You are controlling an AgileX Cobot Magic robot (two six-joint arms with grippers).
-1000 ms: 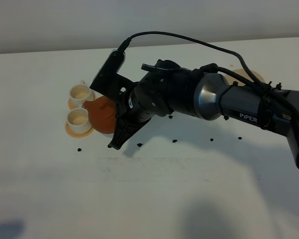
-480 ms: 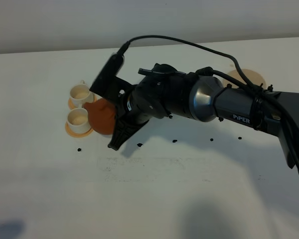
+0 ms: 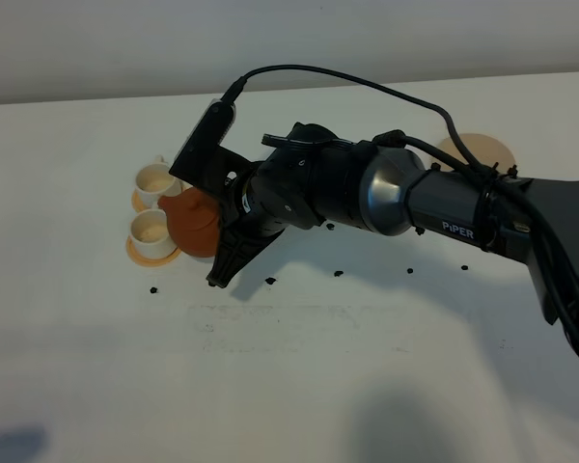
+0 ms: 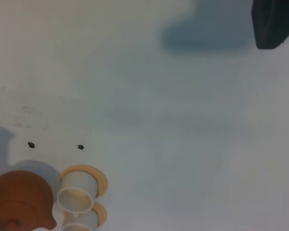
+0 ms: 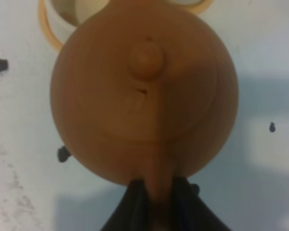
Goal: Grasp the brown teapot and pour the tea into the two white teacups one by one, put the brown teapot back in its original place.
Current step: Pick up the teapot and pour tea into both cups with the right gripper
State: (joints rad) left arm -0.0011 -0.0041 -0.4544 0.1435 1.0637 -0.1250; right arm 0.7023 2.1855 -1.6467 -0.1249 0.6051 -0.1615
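The brown teapot (image 3: pixel 193 222) hangs just right of the two white teacups (image 3: pixel 154 179) (image 3: pixel 151 228), which stand on orange-tan saucers. My right gripper (image 3: pixel 224 230) is shut on its loop handle (image 5: pixel 156 190), with dark fingers (image 5: pixel 134 204) on either side. In the right wrist view the lid knob (image 5: pixel 145 58) faces the camera and one cup's saucer (image 5: pixel 45 29) peeks out beyond the pot. The left wrist view shows the teapot (image 4: pixel 20 199) beside both cups (image 4: pixel 77 195). No tea shows. The pale tan coaster (image 3: pixel 478 154) lies bare at the back right. My left gripper is out of view.
Small black specks (image 3: pixel 338 272) dot the white table near the pot and toward the right. The right arm (image 3: pixel 444 207) stretches across the table's middle. A dark shape (image 4: pixel 274 21) fills one corner of the left wrist view.
The right gripper has kept the teapot in nearly the same spot beside the cups. The cups have not moved.
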